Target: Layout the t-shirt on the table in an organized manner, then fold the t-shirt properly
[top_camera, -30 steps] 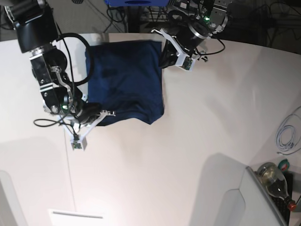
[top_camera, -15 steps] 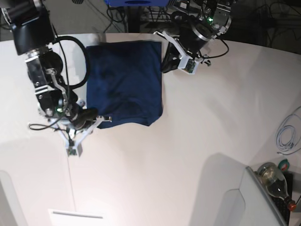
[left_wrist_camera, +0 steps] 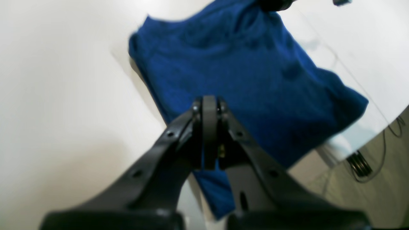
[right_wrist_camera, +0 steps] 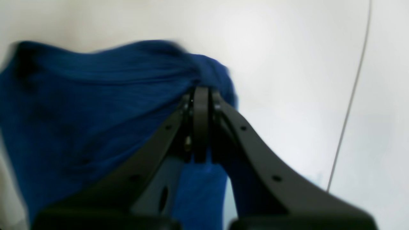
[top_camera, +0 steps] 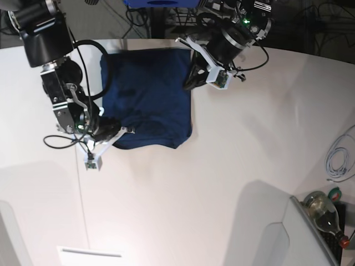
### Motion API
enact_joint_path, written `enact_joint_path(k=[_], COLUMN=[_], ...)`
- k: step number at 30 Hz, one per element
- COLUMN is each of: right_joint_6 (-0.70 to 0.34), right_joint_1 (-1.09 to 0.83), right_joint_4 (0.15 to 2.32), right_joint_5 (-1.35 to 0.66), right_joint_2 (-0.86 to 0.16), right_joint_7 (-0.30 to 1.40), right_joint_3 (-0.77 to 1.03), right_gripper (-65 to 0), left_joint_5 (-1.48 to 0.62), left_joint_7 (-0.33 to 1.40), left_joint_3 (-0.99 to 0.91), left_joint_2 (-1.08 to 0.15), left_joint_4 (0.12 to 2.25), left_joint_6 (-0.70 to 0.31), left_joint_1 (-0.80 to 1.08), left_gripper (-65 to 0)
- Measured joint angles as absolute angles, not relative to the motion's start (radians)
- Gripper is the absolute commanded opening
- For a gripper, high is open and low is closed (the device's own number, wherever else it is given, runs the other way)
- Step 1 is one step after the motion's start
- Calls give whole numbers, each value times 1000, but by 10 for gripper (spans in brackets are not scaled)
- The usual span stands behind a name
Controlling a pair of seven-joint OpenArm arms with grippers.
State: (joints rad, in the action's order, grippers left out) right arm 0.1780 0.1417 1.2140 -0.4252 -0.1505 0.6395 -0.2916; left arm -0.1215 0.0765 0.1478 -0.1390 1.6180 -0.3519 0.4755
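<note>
White tabletop [top_camera: 222,166], curved edge, thin seam line at 7 o'clock; cables and a bottle [top_camera: 324,210] at 4 o'clock.

Item: t-shirt [top_camera: 147,94], dark navy, folded to a rough rectangle, at 12 o'clock on the tabletop.

Left gripper [top_camera: 191,80]: fingers pressed together, at the shirt's 3 o'clock edge; whether cloth is pinched cannot be told.

Right gripper [top_camera: 119,134]: fingers pressed together on the bunched 7 o'clock corner.

Handling note: likely a squaring step; draw both sides evenly and keep the cloth low and taut, so layers stay aligned.
</note>
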Motion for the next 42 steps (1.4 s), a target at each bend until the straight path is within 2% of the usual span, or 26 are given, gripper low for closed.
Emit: enact_joint_path(k=[5,9,11,16,20,23,28,31,33,37,42], right_joint_6=[179,183,183,208,205,208,206,207,199,194,202], right_joint_1=[134,53,-7,-290,-523,-684,-883,-917,-879,-751,-548], right_joint_4=[1254,1501,1634,1892,2028,2017,2009,1905,1752,1445,929], right_joint_5=[-423,-421,-431,-415,-419,-420,-422,-416,-422,-420,-422], right_joint_2=[-154,-171,-193,-213,-207,-205,-196,-202,-200,-196,-149], right_joint_7=[625,633,706,743,724,753,707,616,576,447,231], right_joint_3=[-290,-286,-279,-113,1,22,22,-46,-125,-295,-413], right_gripper=[-636,-636,-636,-636,-636,-636,-636,-636,-636,-636,-636], left_joint_5=[-125,-131,-132,-122,-121,-123,-122,-104,-2,115,125], left_joint_7=[70,71,67,63,58,59,58,41,9,-250,-393], left_joint_3=[141,128,71,-131,-178,-178,-163,-124,-80,-12,-1], left_joint_2=[-157,-218,-233,-234,-297,-309,-303,-311,-305,-279,-233], left_joint_4=[1615,1619,1620,1636,1632,1632,1617,1503,1361,996,475], left_joint_6=[-349,-351,-358,-366,-392,-390,-396,-391,-392,-393,-391], left_joint_1=[490,539,580,683,757,851,968,955,902,777,529], left_gripper=[-650,-650,-650,-650,-650,-650,-650,-650,-650,-650,-650])
